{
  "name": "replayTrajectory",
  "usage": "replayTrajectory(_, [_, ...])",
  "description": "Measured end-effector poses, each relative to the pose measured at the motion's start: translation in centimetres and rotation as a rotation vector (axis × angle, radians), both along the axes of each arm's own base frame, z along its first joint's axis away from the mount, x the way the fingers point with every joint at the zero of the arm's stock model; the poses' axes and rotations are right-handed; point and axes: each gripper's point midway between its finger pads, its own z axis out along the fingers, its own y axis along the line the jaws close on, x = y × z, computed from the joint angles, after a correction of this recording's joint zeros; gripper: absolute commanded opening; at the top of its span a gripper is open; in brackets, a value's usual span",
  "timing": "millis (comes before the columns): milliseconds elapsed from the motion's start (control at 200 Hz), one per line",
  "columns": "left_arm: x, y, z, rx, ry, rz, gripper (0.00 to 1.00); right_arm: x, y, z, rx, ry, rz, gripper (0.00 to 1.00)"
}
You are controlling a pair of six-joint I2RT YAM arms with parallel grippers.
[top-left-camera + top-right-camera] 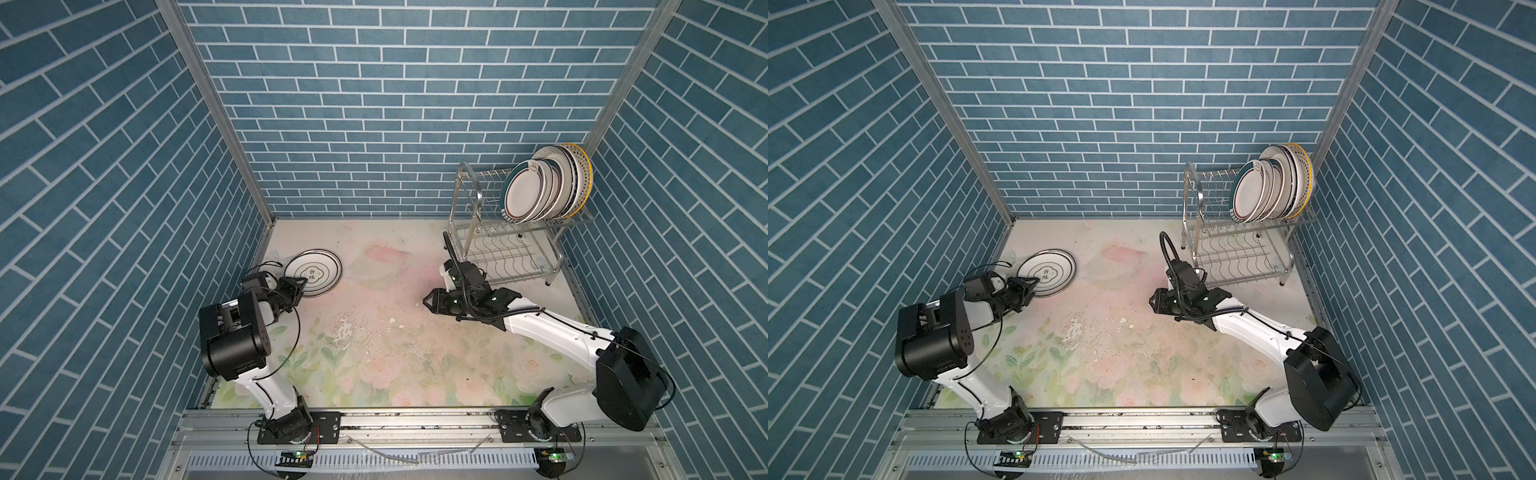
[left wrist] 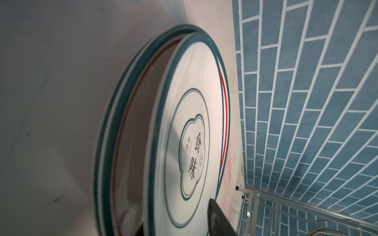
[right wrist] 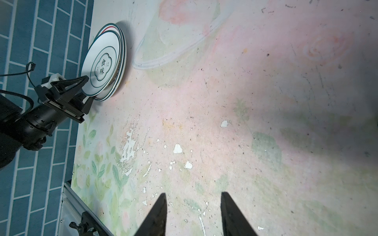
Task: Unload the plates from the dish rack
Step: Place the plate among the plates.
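I judge the plates [image 1: 544, 183] stiff, slick and breakable, best pinched at the rim: most stand on edge in the rack [image 1: 500, 259] far right, a stack [image 1: 318, 270] lies at left, left claw [image 1: 302, 287] spread astride its near rim, right claw [image 3: 193, 194] spread and empty.

Left wrist view: my left gripper [image 2: 177, 211] cut off at frame edge; lower plate [image 2: 106, 143] mostly hidden beneath top plate [image 2: 184, 81], near rim blurred.
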Motion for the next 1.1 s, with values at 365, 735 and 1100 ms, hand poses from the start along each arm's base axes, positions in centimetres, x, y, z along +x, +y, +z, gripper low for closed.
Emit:
replayTrajectory(365, [0.0, -0.5, 0.5, 0.158, 0.139, -0.093, 0.65, -0.2, -0.1, 0.3, -0.002, -0.01, 0.009, 0.44])
replayTrajectory(735, [0.0, -1.7, 1.0, 0.294, 0.214, -0.193, 0.99, -0.6, -0.7, 1.7, -0.001, -0.038, 0.012, 0.44])
replayTrajectory(1100, [-2.6, -1.0, 1.3, 0.371, 0.308, -0.192, 0.99, -1.1, -2.3, 1.8, -0.065, -0.058, 0.011, 0.44])
